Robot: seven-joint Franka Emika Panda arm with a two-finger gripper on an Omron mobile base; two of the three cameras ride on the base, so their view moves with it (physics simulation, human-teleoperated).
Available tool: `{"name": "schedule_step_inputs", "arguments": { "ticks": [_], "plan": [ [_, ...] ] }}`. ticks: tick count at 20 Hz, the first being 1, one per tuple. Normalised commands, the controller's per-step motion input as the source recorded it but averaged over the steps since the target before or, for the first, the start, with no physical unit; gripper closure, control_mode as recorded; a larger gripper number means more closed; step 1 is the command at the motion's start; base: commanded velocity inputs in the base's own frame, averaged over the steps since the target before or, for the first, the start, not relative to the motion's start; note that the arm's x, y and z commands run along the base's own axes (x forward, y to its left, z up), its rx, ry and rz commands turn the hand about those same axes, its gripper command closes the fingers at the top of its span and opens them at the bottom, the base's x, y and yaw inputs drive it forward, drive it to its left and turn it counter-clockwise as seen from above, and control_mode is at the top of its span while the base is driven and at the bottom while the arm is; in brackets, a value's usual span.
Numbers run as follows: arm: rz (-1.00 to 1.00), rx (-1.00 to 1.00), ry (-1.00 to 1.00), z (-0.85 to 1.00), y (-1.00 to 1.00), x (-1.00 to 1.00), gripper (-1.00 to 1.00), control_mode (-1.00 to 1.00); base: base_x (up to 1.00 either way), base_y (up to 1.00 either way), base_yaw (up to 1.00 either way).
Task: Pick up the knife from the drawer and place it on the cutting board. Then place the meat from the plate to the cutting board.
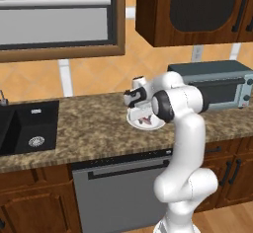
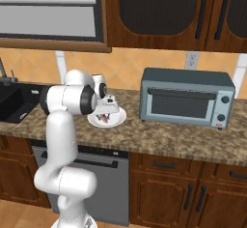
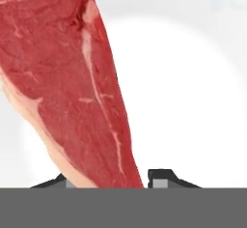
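Note:
The meat [image 3: 72, 77], a red slab with a pale fatty edge, lies on a white plate [image 1: 157, 125] on the granite counter. Its narrow end runs down between my fingertips. My gripper [image 3: 108, 181] points down onto the plate, with one fingertip [image 3: 161, 176] just off the meat's right edge and the other partly covered on its left, so it is still open around the meat. From the base cameras the gripper [image 1: 141, 113] [image 2: 107, 112] stands low over the plate [image 2: 120, 118]. The knife, the drawer and the cutting board are out of view.
A grey toaster oven [image 1: 217, 86] [image 2: 185, 99] stands on the counter right of the plate. A black sink [image 1: 24, 126] is at the left. A dishwasher [image 2: 96, 183] sits under the counter, and wall cabinets [image 2: 159, 9] hang above.

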Motion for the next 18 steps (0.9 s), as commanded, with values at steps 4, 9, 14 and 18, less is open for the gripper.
{"name": "schedule_step_inputs", "arguments": {
  "ticks": [4,9,14,18],
  "plan": [
    [0.00,0.04,-0.19,0.82,0.00,-0.77,1.00,-1.00,0.00,0.00,0.00],
    [0.03,0.02,-0.26,1.00,-0.02,-1.00,1.00,-1.00,0.00,0.00,0.00],
    [0.05,0.00,-0.13,0.72,-0.02,-1.00,1.00,-1.00,0.00,0.00,0.00],
    [0.03,0.00,-0.15,0.77,0.00,-1.00,1.00,-1.00,0.00,0.00,0.00]
  ]
}}
